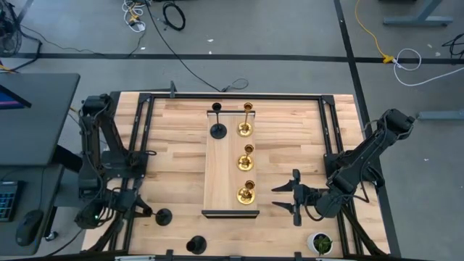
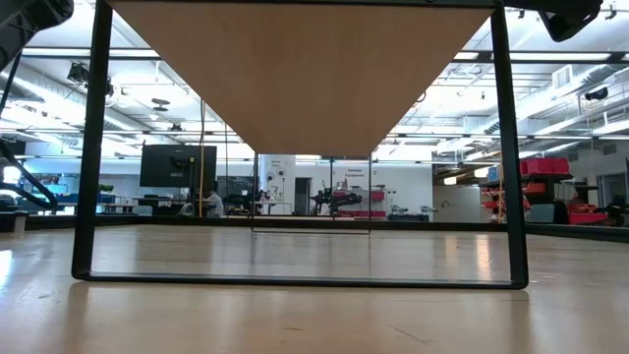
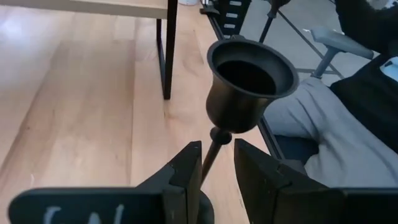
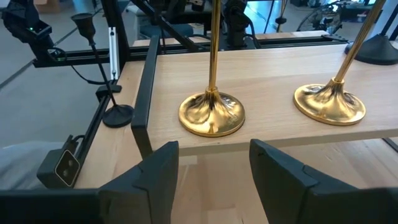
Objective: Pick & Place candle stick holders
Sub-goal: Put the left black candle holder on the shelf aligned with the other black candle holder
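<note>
Standing along the middle of the table (image 1: 174, 145) is a raised wooden shelf (image 1: 221, 167) on a black frame, and four candlesticks are on top of it. Three gold ones run down its right side in the overhead picture: a far gold candlestick (image 1: 246, 123) near the top, a middle gold candlestick (image 1: 247, 157) below it, and a near gold candlestick (image 1: 246, 192) close to the shelf's lower end. A black candlestick on the shelf (image 1: 217, 125) stands upright just left of the far gold one.

Down at the lower left of the overhead picture, the left gripper (image 1: 145, 212) reaches toward a black candlestick by the left gripper (image 1: 163, 215), which stands on the bare table just left of the shelf's lower end. In the left wrist camera its thin stem runs down between the two dark fingers (image 3: 186, 174), which sit close on either side; I cannot tell whether they actually press on it. Its dark cup (image 3: 249, 81) fills the middle of that picture.

Another black candlestick at the table edge (image 1: 196, 245) stands alone at the bottom of the overhead picture, below the shelf.

At the lower right, the right gripper (image 1: 291, 197) hangs beside the shelf with its fingers spread wide apart, holding nothing. Its wrist camera looks across at the gold bases on the shelf top.

A small green plant in a white pot (image 1: 320, 243) sits at the table's lower right corner.
</note>
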Robot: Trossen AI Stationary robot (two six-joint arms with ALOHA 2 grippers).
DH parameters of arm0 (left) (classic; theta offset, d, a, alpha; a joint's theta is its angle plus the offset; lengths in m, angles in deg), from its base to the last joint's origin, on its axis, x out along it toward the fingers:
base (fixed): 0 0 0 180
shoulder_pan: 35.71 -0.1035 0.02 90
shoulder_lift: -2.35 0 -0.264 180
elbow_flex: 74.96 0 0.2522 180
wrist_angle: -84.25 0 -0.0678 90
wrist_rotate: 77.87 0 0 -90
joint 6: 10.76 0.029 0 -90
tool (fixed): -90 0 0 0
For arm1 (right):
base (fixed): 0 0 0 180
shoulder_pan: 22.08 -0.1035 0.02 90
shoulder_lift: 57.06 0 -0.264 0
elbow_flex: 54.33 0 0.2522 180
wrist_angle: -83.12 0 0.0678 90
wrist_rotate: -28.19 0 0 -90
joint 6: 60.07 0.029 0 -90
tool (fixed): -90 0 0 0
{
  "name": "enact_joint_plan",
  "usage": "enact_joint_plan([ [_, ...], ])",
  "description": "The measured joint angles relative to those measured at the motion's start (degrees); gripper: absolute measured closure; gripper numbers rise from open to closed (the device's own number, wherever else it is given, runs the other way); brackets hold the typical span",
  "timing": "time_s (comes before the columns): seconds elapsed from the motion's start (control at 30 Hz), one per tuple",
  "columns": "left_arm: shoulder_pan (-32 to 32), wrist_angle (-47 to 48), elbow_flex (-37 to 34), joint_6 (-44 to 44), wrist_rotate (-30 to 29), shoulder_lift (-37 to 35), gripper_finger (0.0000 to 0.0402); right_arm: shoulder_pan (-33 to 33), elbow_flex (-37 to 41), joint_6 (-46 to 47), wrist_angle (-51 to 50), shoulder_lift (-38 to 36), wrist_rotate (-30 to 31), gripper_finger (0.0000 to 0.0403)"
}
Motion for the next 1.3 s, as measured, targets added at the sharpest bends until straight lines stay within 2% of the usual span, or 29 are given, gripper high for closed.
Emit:
enact_joint_plan([
  [0.27,0.01,-1.54,0.0,-0.22,-1.1,4.25,0.0305,0.0,0.0,-0.02,0.0,0.0,0.46,0.0207],
  [0.57,0.01,-2.26,0.0,-0.16,-5.77,7.85,0.0305,-0.01,0.0,-0.02,0.0,0.0,0.46,0.0207],
  [0.87,-0.76,-2.9,0.02,-0.02,-7.13,9.44,0.0307,0.0,0.0,-0.02,0.04,0.0,1.4,0.0207],
  [1.0,-2.11,-3.11,0.02,1.53,-6.88,9.44,0.0323,0.0,0.0,-0.02,0.02,0.0,1.44,0.0207],
  [1.3,-3.51,-4.5,0.07,4.31,-5.21,9.37,0.0389,0.0,0.0,-0.02,0.04,0.0,1.51,0.0207],
])
